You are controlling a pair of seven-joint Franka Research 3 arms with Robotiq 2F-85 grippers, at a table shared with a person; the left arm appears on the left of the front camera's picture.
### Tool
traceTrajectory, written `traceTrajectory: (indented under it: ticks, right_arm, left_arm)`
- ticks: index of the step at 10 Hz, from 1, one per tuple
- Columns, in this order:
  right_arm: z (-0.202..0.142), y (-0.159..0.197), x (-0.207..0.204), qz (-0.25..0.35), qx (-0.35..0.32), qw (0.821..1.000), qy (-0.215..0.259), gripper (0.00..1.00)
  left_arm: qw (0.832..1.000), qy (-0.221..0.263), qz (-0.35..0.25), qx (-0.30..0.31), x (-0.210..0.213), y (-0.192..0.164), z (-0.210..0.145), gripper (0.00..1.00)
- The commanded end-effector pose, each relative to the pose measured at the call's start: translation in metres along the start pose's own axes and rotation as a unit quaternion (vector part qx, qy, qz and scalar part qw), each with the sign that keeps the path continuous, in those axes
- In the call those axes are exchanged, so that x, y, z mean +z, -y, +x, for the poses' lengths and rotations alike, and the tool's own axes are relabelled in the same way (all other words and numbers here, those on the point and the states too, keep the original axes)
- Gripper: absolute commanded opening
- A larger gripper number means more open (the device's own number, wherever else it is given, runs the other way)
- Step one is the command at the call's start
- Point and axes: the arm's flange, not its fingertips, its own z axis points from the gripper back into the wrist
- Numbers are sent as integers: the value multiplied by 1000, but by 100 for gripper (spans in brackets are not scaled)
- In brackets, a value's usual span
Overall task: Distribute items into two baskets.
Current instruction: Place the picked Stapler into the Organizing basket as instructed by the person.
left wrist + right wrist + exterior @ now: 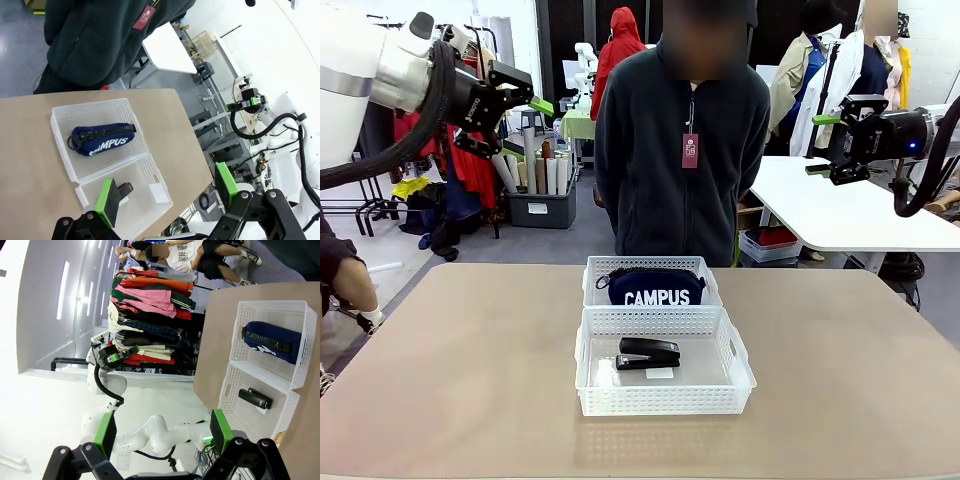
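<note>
Pouch [656,287] w/ white "CAMPUS" print lies in the far basket [595,272], zip side up in the left wrist view [102,139]. Stapler [648,353] sits flat in the near basket [660,400], roughly centre, a small white bit just beside it on the basket floor. The 2 baskets touch end to end, in line from the robot's side toward the person [682,150], mid-desk [450,380]. From the right wrist cam the pouch [272,342] and stapler [255,398] each have their own basket, far one [240,332], near one [231,390].

Person stands right behind the far basket at the desk's far edge, dark fleece, red tag on a lanyard; hands can't be seen.

Both arms are up high, well clear of the desk. Left gripper [535,128] upper left, fingers spread apart, nothing between them; same in its own cam [167,192]. Right gripper [823,145] upper right, also spread wide and empty; own cam agrees [162,432]. Left wrist cam catches the right gripper far off [243,105] too.
</note>
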Motion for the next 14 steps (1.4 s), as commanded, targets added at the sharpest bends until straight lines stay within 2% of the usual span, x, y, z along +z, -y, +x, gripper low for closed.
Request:
traceTrajectory:
  ticks: [1, 2, 3, 6, 10, 12, 14]
  right_arm:
    - [-1, -2, 0, 1, 1, 1000, 1, 100]
    - [-1, -2, 0, 1, 1, 1000, 1, 100]
    - [-1, -2, 0, 1, 1, 1000, 1, 100]
    - [-1, -2, 0, 1, 1, 1000, 1, 100]
    - [-1, -2, 0, 1, 1, 1000, 1, 100]
    - [-1, -2, 0, 1, 1, 1000, 1, 100]
    - [-1, -2, 0, 1, 1, 1000, 1, 100]
  left_arm:
    - [1000, 0, -1, 1, 1, 0, 0, 100]
    - [993, -50, -68, 86, -2, -18, 11, 100]
    - [982, -68, -115, 135, -1, -35, 19, 100]
    - [956, -92, -180, 212, -2, -68, 26, 100]
    - [940, -103, -219, 239, -13, -92, 29, 100]
    - [943, -100, -234, 212, -13, -96, 33, 100]
    - [943, -99, -234, 214, -13, -103, 33, 100]
